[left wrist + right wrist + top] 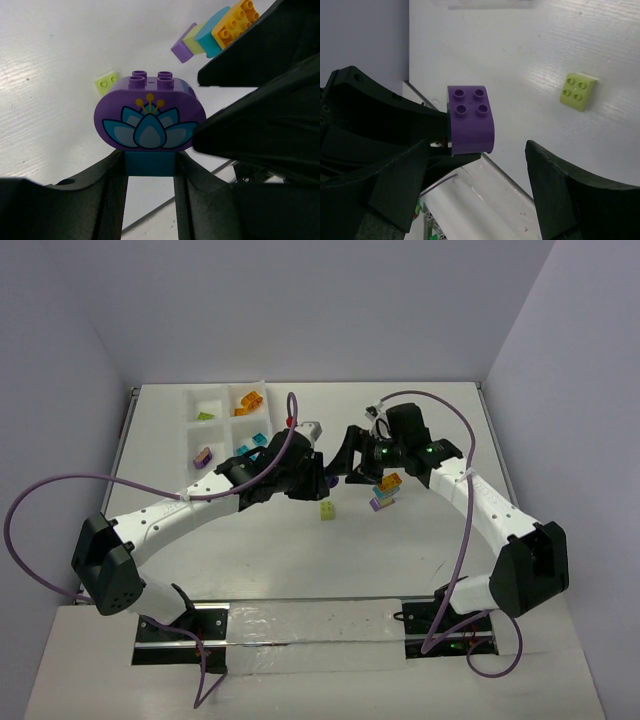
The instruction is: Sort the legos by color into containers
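The left gripper [150, 172] had its fingers closed narrow on a teal brick [150, 161]. One purple brick [150, 117], rounded and with a lotus picture on its side, sat on top of that teal one. This pair was held above the table [300, 560], near its middle and to the right of the tray [205, 398]. The four studs of the purple brick pointed straight away from the left fingers. Its long axis ran across, from one finger to the other.

The right gripper [476, 146] had its fingers wide apart, one on each side of the purple brick. Clear space showed between the brick and the right-hand finger.

On the table lay one loose lime brick [577, 91], studs up. Near it was one clump [215, 31] of four bricks in a row: purple, lime, teal, orange.

The one tray had four compartments:
- far left: a lime piece [205, 416]
- far right: orange pieces [248, 400]
- near left: a purple piece [202, 455]
- near right: teal pieces [250, 445]

The pieces were too small for me to count exactly.
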Controlling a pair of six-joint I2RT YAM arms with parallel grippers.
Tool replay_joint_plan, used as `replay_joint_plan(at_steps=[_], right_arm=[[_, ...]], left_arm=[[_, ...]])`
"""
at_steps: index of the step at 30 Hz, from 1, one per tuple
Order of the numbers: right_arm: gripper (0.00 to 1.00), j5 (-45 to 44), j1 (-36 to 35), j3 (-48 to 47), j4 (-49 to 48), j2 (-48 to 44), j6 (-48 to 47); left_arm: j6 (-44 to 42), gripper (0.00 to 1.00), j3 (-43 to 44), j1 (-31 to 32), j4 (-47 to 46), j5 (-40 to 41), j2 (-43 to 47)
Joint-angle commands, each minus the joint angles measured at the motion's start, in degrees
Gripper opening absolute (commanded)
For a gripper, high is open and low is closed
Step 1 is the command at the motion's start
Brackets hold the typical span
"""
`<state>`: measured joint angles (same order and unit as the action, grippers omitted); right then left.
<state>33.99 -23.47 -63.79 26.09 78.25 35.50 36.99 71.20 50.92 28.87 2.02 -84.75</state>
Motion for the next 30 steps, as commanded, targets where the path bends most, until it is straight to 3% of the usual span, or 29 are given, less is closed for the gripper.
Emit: replay_joint_plan(at_steps=[1,3,8,9,10,11,12,13,18,26,30], right_arm=[[0.82,2.38,-2.01,-2.22,-3.22,1.11,0.0],[0.77,2.55,-2.4,-2.37,-3.84,1.57,0.08],[0.5,4.05,-2.46,-3.09,-4.47,2.96,0.0],[0.35,4.84,-2.46,-3.18,-5.24,3.05,0.43],[0.14,5.95,-2.37,-3.01,-5.59,3.05,0.78],[0.13,6.24,-2.29,-3.01,-6.09,2.97,1.2],[0.03,5.65,-2.08,-2.8,-6.41,2.76,2.11],[0.0,4.58,-1.76,-2.49,-6.55,2.06,2.76],[0.0,-4.23,2.98,0.24,-8.71,-2.58,7.55],[0.0,-9.06,7.12,-0.56,-12.25,-7.2,13.1],[0.0,-15.91,7.12,-2.62,-7.09,-8.74,10.14]], left_arm=[[0.18,0.0,2.8,0.14,-3.46,-1.58,2.31],[0.18,0.0,2.96,0.07,-3.24,-1.51,2.54],[0.1,0.0,3.15,0.06,-2.94,-1.15,3.36],[0.1,0.0,3.24,0.15,-2.85,-0.8,3.45],[0.01,0.0,3.16,0.15,-2.68,-0.63,3.54],[0.01,0.0,3.16,0.15,-2.67,-0.54,3.62],[-0.13,0.0,3.02,0.15,-2.54,-0.53,3.69],[-0.17,0.0,2.98,0.15,-2.37,-0.53,3.71],[-0.43,0.0,1.75,0.06,-1.23,-0.57,4.49],[-2.72,0.0,1.52,-1.38,0.86,-2.71,3.79],[-1.17,0.0,5.04,-8.12,6.03,0.57,1.12]])
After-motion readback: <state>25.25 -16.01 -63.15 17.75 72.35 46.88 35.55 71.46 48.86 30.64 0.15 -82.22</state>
